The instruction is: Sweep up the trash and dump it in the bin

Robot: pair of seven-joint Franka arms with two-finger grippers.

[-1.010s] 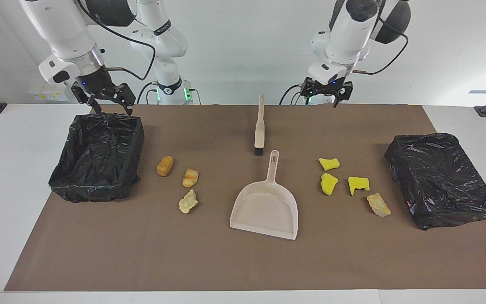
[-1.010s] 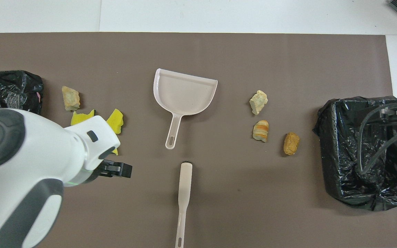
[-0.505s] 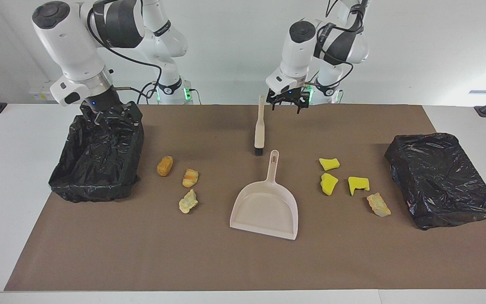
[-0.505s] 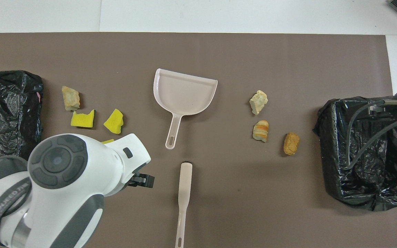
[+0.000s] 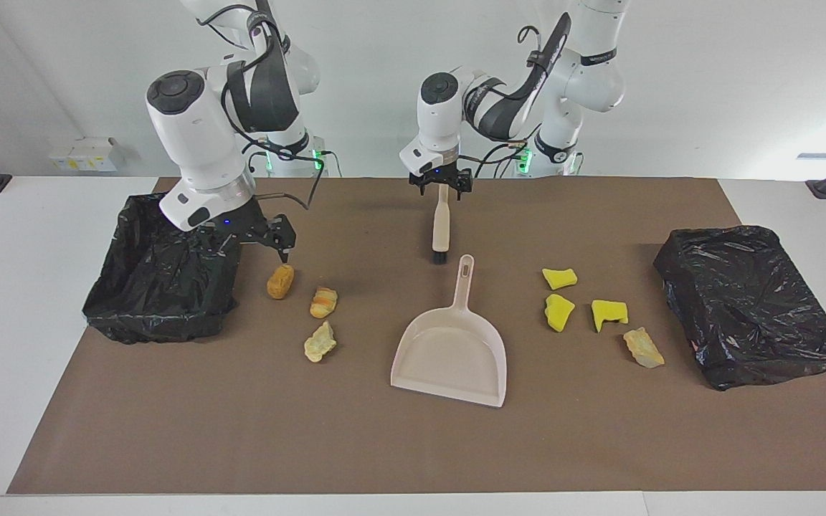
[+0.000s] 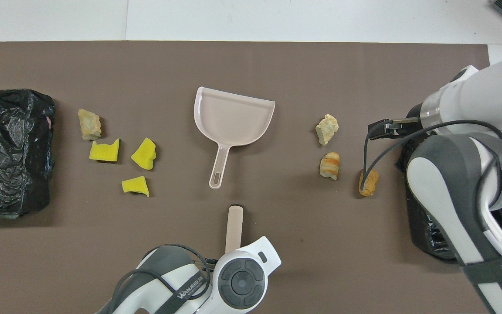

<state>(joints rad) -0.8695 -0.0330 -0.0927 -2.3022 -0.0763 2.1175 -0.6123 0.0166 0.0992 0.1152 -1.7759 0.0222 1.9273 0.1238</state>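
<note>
Trash lies untouched in two groups on the brown mat (image 5: 599,444) of the counter: three chunks (image 5: 321,302) toward the right arm's end, four chunks (image 5: 561,312) toward the left arm's end. Since a second ago the left claw (image 5: 442,188) has swung over the brush (image 5: 441,222) handle, and the right claw (image 5: 269,240) has come off the open bin (image 5: 162,276) to hang over the orange chunk (image 5: 280,281). Both claws are wide open and hold nothing. Between the groups lies the dustpan (image 5: 452,351), handle toward the brush; a covered bin (image 5: 750,304) sits at the left arm's end
</note>
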